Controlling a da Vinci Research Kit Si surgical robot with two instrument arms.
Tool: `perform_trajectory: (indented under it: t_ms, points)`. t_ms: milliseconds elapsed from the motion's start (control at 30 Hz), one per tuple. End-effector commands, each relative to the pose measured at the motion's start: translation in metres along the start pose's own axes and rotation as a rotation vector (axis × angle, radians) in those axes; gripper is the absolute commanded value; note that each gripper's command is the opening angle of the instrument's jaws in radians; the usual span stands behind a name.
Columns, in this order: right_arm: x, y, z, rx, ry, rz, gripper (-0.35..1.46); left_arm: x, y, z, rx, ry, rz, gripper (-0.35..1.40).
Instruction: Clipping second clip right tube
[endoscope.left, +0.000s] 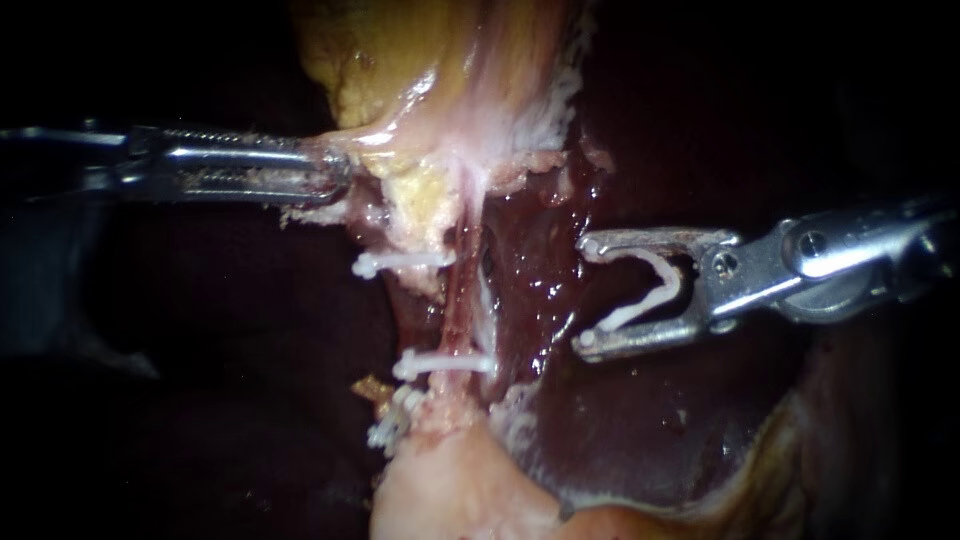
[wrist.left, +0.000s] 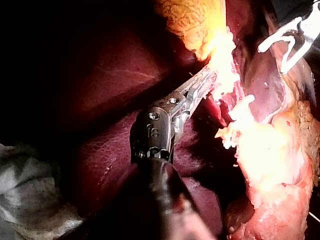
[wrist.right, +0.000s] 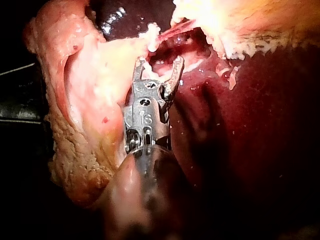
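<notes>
- A white open clip (endoscope.left: 648, 290) is carried between the jaws of the right instrument (endoscope.left: 588, 295). The jaws are spread wide and each leg of the clip is seated against one jaw, so the clip is grasped but not squeezed closed.
- The loaded jaws are held over the dark red liver (endoscope.left: 650, 430). Their mouth is turned toward the tube (endoscope.left: 458, 310), which they stand beside without touching.
- In the right wrist view the same spread jaws are seen, with pale, frayed tissue just ahead of them.
- The jaws of the left instrument (endoscope.left: 338, 172) are clenched on a pale tissue fringe (endoscope.left: 385, 150) at the foot of the yellowish gallbladder (endoscope.left: 350, 60).
- The tube is seen running down from that fringe toward the pale mass at the view's lower edge.
- Two closed white clips are already set: an upper clip (endoscope.left: 400, 262) on the tissue strand left of the tube and a lower clip (endoscope.left: 445, 364) across the tube, well apart.
- The open clip is held at a height between those two.
- A small white cluster (endoscope.left: 392, 425) further down may be another clip, but it is too murky there to be told.
</notes>
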Motion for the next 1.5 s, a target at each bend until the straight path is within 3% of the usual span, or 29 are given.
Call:
perform_trajectory:
  t_ms: [33,200,333,500,600,867,1300,1500]
  points:
    - [0.0,0.0,0.0,0.0,0.0,0.0,0.5,0.0001,0.0001,-0.0002,-0.002,-0.001,0.0,-0.35]
    - [0.0,0.0,0.0,0.0,0.0,0.0,0.5,0.0013,0.0001,-0.0025,-0.021,-0.01,-0.006,-0.35]
    - [0.0,0.0,0.0,0.003,0.0,0.0,0.5,0.003,0.0002,-0.005,-0.022,0.017,-0.016,-0.35]
    - [0.0,0.0,0.0,0.005,0.001,0.0,0.5,0.0039,0.0004,-0.007,-0.018,0.024,-0.023,-0.35]
    - [0.0001,0.0,0.0003,0.01,0.002,0.007,0.5,0.0038,0.0004,-0.0071,-0.017,0.024,-0.022,-0.35]
    - [0.0012,0.0,0.0036,0.04,0.01,0.186,0.5,0.0038,0.0005,-0.0071,-0.014,0.026,-0.023,-0.35]
    - [0.0003,-0.0006,0.0129,0.062,0.013,0.301,0.5,0.0037,0.0006,-0.0072,-0.017,0.025,-0.023,-0.35]
    - [0.0002,-0.0001,0.0151,0.073,0.033,0.328,0.5,0.0036,0.0006,-0.0072,-0.016,0.025,-0.022,-0.35]
